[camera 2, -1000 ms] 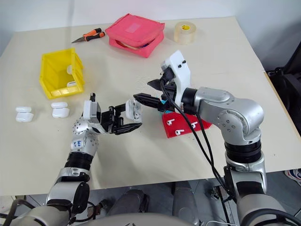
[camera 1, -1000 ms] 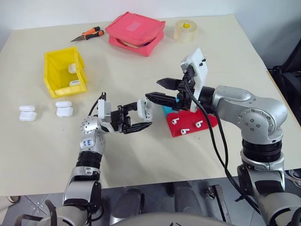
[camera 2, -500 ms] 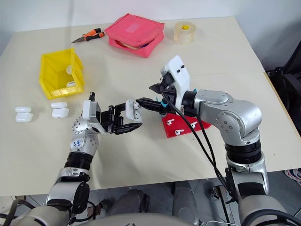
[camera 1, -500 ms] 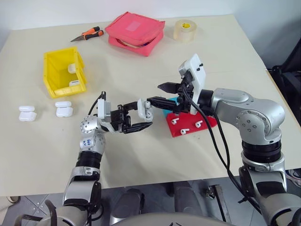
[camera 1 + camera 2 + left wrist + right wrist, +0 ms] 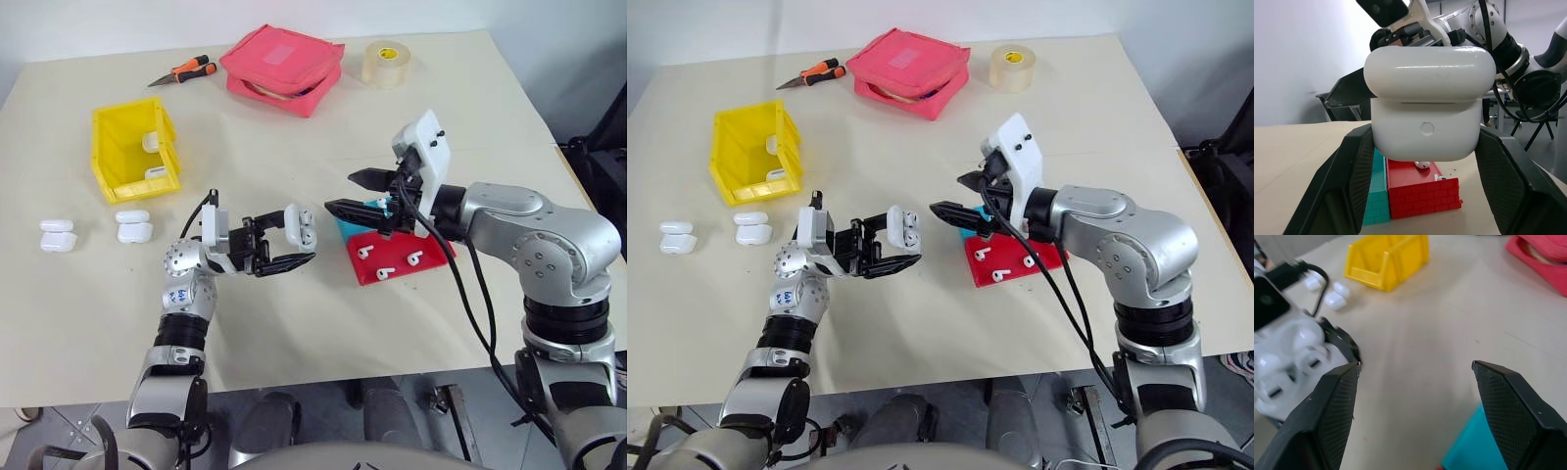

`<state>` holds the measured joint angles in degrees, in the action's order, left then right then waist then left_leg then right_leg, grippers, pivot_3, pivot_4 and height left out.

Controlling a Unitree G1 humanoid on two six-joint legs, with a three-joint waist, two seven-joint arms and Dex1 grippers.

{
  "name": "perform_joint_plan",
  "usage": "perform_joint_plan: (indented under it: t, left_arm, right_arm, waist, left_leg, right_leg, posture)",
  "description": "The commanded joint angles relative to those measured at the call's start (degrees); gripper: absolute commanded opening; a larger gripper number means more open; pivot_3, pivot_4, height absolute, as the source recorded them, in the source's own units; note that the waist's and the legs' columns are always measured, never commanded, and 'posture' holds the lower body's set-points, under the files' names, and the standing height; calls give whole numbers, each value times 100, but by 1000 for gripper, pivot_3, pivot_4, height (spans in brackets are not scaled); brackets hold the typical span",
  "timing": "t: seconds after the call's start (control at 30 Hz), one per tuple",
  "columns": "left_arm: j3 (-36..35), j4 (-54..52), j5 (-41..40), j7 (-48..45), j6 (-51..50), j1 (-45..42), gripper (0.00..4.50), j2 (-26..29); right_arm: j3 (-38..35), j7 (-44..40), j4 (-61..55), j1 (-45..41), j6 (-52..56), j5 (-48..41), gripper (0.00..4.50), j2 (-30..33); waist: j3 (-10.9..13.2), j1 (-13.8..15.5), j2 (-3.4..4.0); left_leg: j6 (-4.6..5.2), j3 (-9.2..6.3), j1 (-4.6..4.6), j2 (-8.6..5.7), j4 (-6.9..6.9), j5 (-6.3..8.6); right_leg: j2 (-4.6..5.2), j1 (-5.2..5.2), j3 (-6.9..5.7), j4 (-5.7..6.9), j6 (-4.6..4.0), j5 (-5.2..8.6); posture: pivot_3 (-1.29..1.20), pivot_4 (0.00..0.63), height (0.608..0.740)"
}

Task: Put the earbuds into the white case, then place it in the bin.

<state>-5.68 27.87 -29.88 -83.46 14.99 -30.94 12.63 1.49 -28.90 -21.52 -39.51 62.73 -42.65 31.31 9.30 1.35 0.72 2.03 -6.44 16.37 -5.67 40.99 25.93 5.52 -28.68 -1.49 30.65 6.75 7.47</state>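
Change: my right end effector (image 5: 359,193) has drawn back toward the right of the frame, away from the white case (image 5: 300,224); its fingers are spread and empty.
Left end effector (image 5: 290,241): pinching the white case, lid open, at centre frame above the bench (image 5: 294,323).
Meaning: I judge both earbuds delivered, with closing the lid due next; the red tray (image 5: 397,259) shows 3 earbuds (image 5: 363,251).
Bin (image 5: 132,147): yellow, upper left, 2 white items inside.
Bench: cream; 2 spare cases (image 5: 57,235) at left edge; pink pouch (image 5: 282,67), tape roll (image 5: 386,63), pliers (image 5: 184,70) along top.
Room: pale wall behind.
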Motion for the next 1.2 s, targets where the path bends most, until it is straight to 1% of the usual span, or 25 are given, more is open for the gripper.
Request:
perform_joint_plan:
  t: [0.03,0.13,0.23,0.33,0.43,0.53,0.57,0.67,0.77,0.83,1.0,1.1,1.2]
  left_arm:
    - [2,-105,-30,11,-3,-59,2754,54]
    - [128,-114,187,53,-39,-55,2754,187]
    - [301,-151,521,224,-59,-98,2754,393]
    - [450,-208,865,553,-100,-189,2754,554]
    - [518,-239,1057,862,-76,-297,2754,597]
    - [579,-340,1138,1074,-280,-390,2754,645]
    - [630,-400,1192,1119,-370,-432,2754,687]
    - [747,-556,1299,1260,-567,-529,2754,761]
    - [802,-608,1337,1280,-579,-599,2754,782]
    - [855,-651,1391,1306,-618,-610,2754,817]
    - [931,-779,1502,1446,-748,-599,2754,937]
    - [926,-835,1475,1432,-768,-605,2754,988]
    - [823,-869,1370,1410,-828,-605,2754,1072]
  right_arm:
    - [-247,87,-247,-5,-38,34,3790,88]
    - [-409,181,-352,-8,25,10,3790,203]
    - [-637,284,-723,-23,330,-248,3245,358]
    - [-598,344,-1071,-302,829,-493,2197,502]
    - [-468,472,-1258,-647,1264,-666,1210,466]
    - [-234,697,-1299,-1064,1717,-706,180,234]
    - [-78,798,-1292,-1256,1846,-682,2,58]
    - [315,1005,-1130,-1621,2027,-515,0,-402]
    - [795,924,-999,-1711,1821,-281,0,-549]
    - [1092,818,-934,-1742,1660,-121,0,-535]
    - [1451,661,-694,-1718,1421,197,0,-508]
    - [1546,492,-692,-1619,1332,322,0,-316]
    - [1457,321,-722,-1484,1314,400,0,22]
  waist:
    - [0,-1,0]
    - [0,0,0]
    - [0,11,0]
    - [0,9,0]
    - [0,10,0]
    - [0,7,0]
    - [0,2,0]
    - [1,-13,1]
    - [1,-7,1]
    - [1,-6,1]
    - [1,-25,1]
    - [1,-34,1]
    - [1,-34,1]
  left_leg:
    - [0,0,0,0,0,0]
    - [0,0,0,1,-1,0]
    - [0,0,1,0,0,0]
    - [0,-3,3,0,-1,0]
    - [0,-2,4,0,0,1]
    - [-2,-3,4,4,-1,1]
    - [-1,-2,4,4,-1,1]
    - [-2,0,5,4,-3,2]
    - [-2,0,7,2,-2,2]
    - [-2,-1,7,-1,-1,2]
    - [-2,1,6,-9,0,2]
    - [-2,0,6,-9,0,2]
    - [-2,1,6,-10,0,2]
  right_leg:
    - [0,0,0,0,0,0]
    - [0,-1,0,-1,0,0]
    - [0,0,0,-1,0,0]
    - [0,-1,0,-2,0,0]
    - [1,-2,2,-1,0,-1]
    - [-2,-2,0,-2,-1,-2]
    - [-1,-2,0,-2,-1,-2]
    - [-3,-10,3,1,-1,-2]
    - [-4,-12,0,2,-2,-1]
    - [0,-11,-13,2,-2,-1]
    - [4,-11,-26,4,-3,-2]
    - [3,-12,-31,5,-5,-1]
    - [6,-12,-41,4,-6,-1]
  posture:
    - [0,150,740]
    - [0,150,740]
    - [0,150,740]
    - [0,150,740]
    - [0,150,740]
    - [0,150,740]
    - [0,150,740]
    - [0,150,740]
    - [0,150,740]
    - [0,150,740]
    - [0,150,740]
    - [0,150,740]
    - [0,150,740]
